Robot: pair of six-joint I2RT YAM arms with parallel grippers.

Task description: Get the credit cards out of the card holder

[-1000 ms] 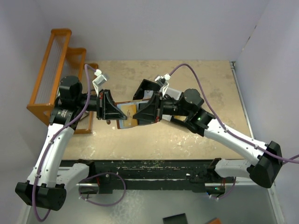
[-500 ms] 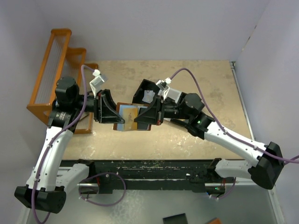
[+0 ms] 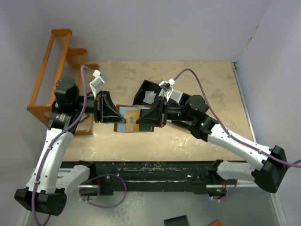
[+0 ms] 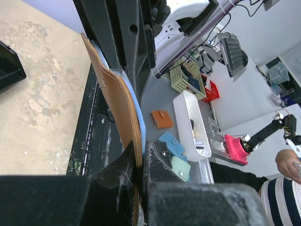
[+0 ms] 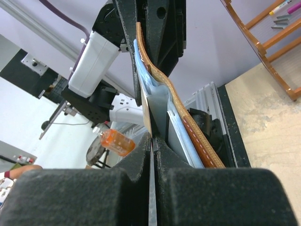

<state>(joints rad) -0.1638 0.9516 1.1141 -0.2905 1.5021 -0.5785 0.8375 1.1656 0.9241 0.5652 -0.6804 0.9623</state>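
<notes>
The brown card holder (image 3: 128, 113) hangs opened above the table between both grippers, its pale blue lining facing up. My left gripper (image 3: 118, 120) is shut on the holder's left edge. In the left wrist view the brown leather (image 4: 117, 99) runs down into my left gripper (image 4: 140, 150). My right gripper (image 3: 141, 123) reaches in from the right. In the right wrist view my right gripper (image 5: 152, 139) is shut on the thin edge of one credit card (image 5: 157, 110), which stands in a blue pocket beside the leather cover (image 5: 193, 134). Other cards are visible.
A black tray (image 3: 141, 92) holding a white paper scrap (image 3: 150, 97) sits just behind the holder. An orange wire rack (image 3: 56, 70) stands at the table's left edge. White walls close in the back and right.
The two grippers have drawn slightly apart, and the holder still lies spread open between them. The right arm has shifted slightly to the right.
</notes>
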